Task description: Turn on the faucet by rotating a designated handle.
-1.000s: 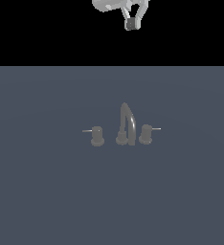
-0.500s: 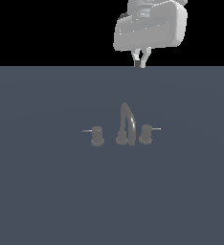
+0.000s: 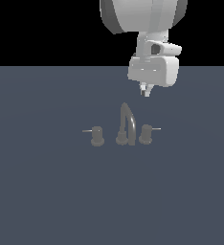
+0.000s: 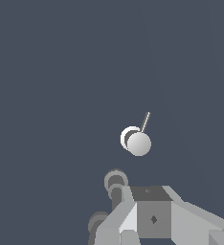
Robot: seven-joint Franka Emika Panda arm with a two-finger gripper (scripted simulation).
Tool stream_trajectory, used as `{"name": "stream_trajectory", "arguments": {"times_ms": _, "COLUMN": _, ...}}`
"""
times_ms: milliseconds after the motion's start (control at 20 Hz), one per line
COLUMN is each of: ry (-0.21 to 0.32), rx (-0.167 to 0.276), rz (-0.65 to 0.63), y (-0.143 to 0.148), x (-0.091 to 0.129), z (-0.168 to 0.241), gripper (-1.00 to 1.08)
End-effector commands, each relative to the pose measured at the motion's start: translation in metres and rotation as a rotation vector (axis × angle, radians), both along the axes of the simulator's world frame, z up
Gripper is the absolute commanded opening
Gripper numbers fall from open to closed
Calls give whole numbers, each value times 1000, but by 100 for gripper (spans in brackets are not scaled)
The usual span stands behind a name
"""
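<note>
Hovering above the handle [image 3: 146,134], the claw [image 3: 146,90], opening unreadable and empty, must next descend to its lever rod [image 3: 155,128].

End effector [image 3: 145,92] above handle [image 3: 146,134]

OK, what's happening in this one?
A single white arm hangs its end effector above a small grey faucet on a slate surface. It is near the handle whose lever rod points to the exterior view's right, but touches nothing. The wrist view looks straight down on that knob.
</note>
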State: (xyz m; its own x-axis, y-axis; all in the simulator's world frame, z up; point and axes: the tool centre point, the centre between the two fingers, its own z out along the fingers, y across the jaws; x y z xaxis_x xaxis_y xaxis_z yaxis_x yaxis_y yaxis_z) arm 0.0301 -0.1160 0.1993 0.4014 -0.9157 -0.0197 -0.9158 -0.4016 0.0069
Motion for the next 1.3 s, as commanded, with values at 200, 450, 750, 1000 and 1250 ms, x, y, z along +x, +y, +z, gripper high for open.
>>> {"name": "stream_trajectory", "arguments": {"times_ms": 200, "ry": -5, "rx": -9, "rz": -170, "y": -23, "x": 17, "z": -64, "gripper": -100}}
{"name": "stream_trajectory", "arguments": {"times_ms": 450, "ry": -8, "rx": -14, "rz": -264, "y": -35, "x": 22, "z": -101, "gripper": -100}}
{"name": "stream_trajectory", "arguments": {"times_ms": 750, "ry": -11, "rx": -17, "rz": -330, "y": -44, "x": 23, "z": -129, "gripper": -100}}
{"name": "stream_trajectory", "arguments": {"times_ms": 1000, "ry": -11, "rx": -18, "rz": -347, "y": -46, "x": 24, "z": -136, "gripper": -100}}
{"name": "stream_trajectory", "arguments": {"times_ms": 1250, "ry": -11, "rx": -18, "rz": -346, "y": -48, "x": 20, "z": -136, "gripper": -100}}
